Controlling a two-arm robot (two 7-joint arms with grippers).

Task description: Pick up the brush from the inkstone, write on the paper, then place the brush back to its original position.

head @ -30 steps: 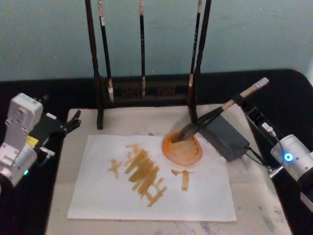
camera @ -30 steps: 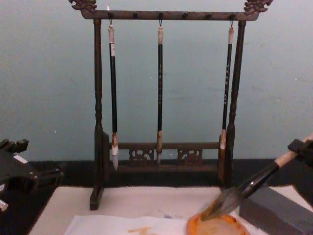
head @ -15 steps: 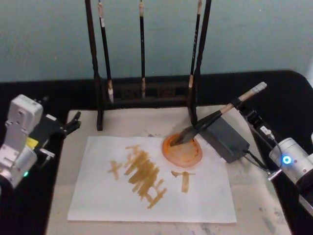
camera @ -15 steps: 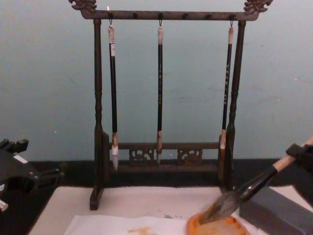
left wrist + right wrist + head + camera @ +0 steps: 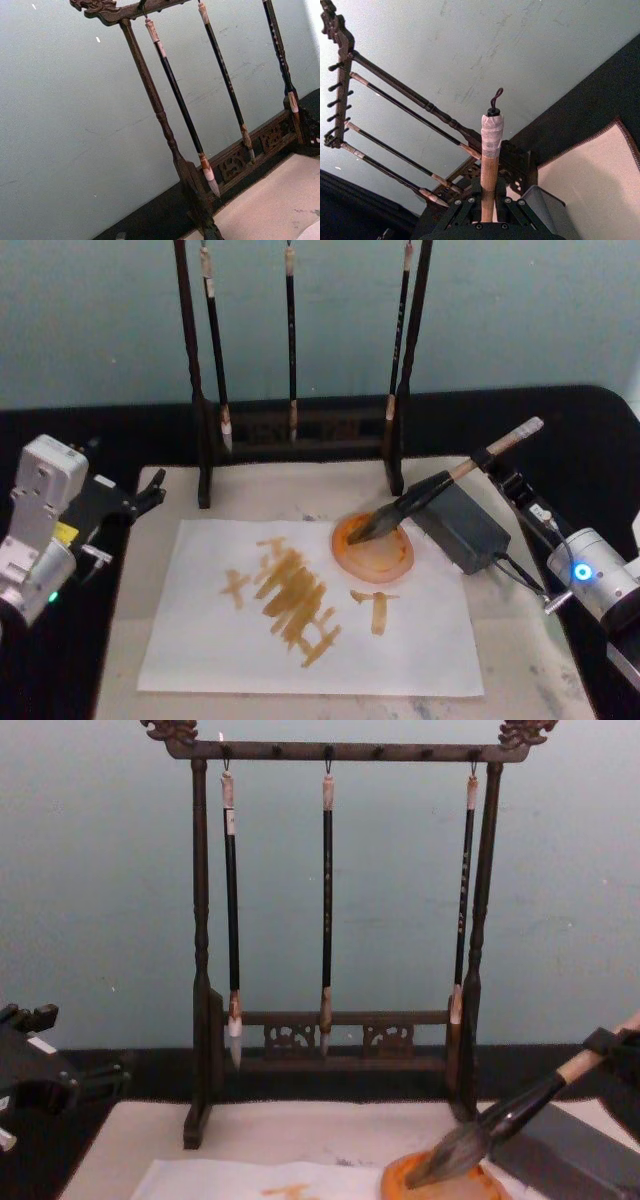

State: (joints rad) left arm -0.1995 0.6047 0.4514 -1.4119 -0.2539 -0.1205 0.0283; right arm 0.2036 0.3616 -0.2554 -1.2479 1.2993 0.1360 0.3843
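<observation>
- Head view: the right gripper [image 5: 492,453] is clamped on the pale handle of the brush [image 5: 450,477], a little below its top end. The brush slants down to the left, and its dark bristles reach into the orange dish [image 5: 390,562]. The dish sits on the far right part of the paper [image 5: 300,650], which bears ochre strokes. Just right of the dish the grey inkstone [image 5: 462,528] lies on the beige mat [image 5: 520,660], and the brush handle passes over its far corner. The left gripper [image 5: 150,490] hangs at the mat's left edge, well apart from the paper. It is wide open.
- Left wrist view: this one looks away from the work, at the wooden rack [image 5: 150,90] with three thin brushes [image 5: 182,107] hanging from its top bar. A corner of the mat is below.
- Right wrist view: here the grip is plain, which the head view leaves small. The black jaws close on either side of the brush handle [image 5: 490,165], and the dark cord loop stands above its taped end.
- Chest view: from the side the bristles [image 5: 450,1155] dip tip-first inside the dish [image 5: 400,1188], which also holds paint. The handle rises rightward to the right gripper [image 5: 608,1042] at the edge. The inkstone [image 5: 560,1160] lies low beneath the handle; contact between the two cannot be told.
</observation>
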